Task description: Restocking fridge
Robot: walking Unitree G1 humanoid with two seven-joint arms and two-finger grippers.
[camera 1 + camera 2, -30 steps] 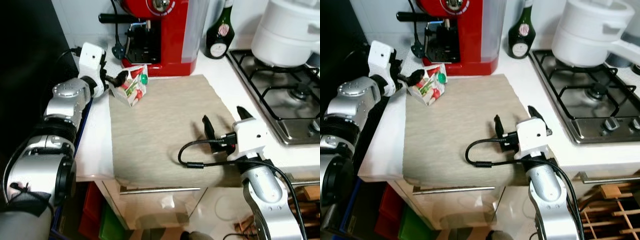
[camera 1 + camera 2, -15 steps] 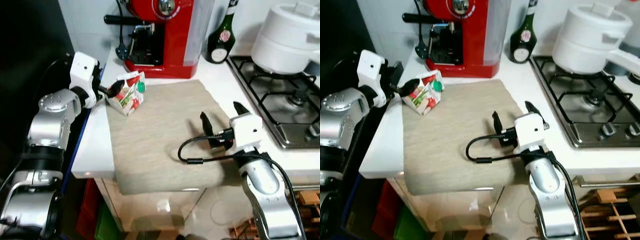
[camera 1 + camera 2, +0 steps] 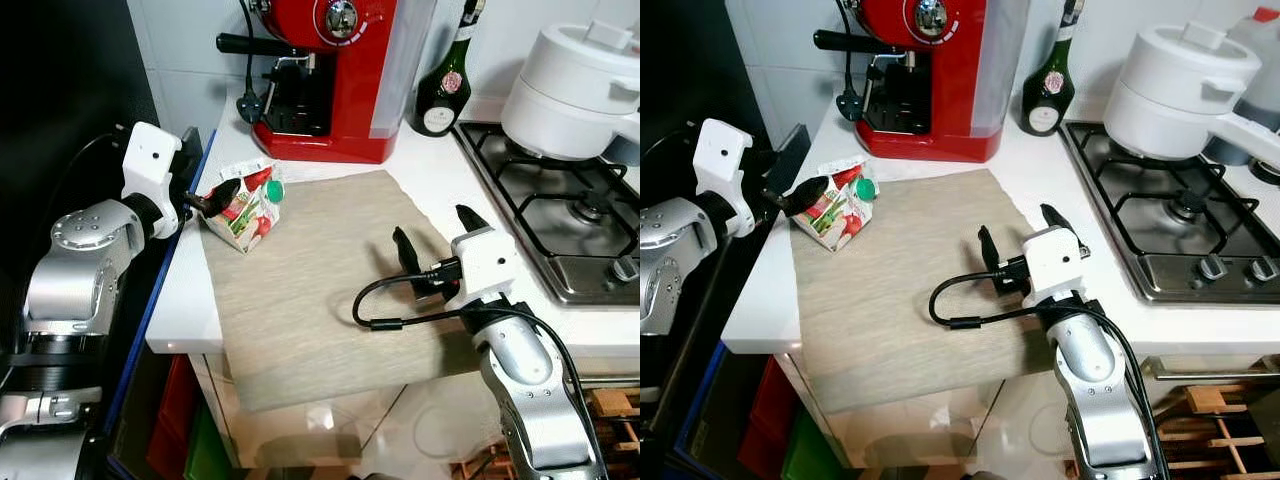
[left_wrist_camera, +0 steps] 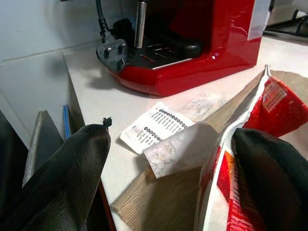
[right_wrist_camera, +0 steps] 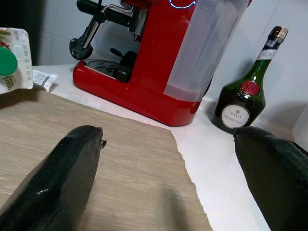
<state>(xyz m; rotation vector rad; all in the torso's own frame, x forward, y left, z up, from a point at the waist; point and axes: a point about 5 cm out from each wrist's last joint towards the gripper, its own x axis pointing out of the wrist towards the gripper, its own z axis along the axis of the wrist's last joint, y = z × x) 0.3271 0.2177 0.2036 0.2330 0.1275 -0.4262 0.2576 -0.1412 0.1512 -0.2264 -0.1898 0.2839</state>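
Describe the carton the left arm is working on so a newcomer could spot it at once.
Start at the red coffee machine on the counter; just in front lies a beige mat. On its far-left corner sits the small carton, tilted, with a green cap and red fruit print, the left tool at it.

A small carton (image 3: 243, 206) with a green cap is seen tilted at the far left corner of a beige mat (image 3: 320, 270) on the white tabletop (image 3: 185, 290). The left tool (image 3: 212, 199) is open at it near the tabletop's left edge. The right tool (image 3: 436, 243) is held with fingers spread above the mat's right edge. A red coffee machine (image 3: 335, 75), a green bottle (image 3: 445, 75) and a white pot (image 3: 580, 85) are set along the far edge.
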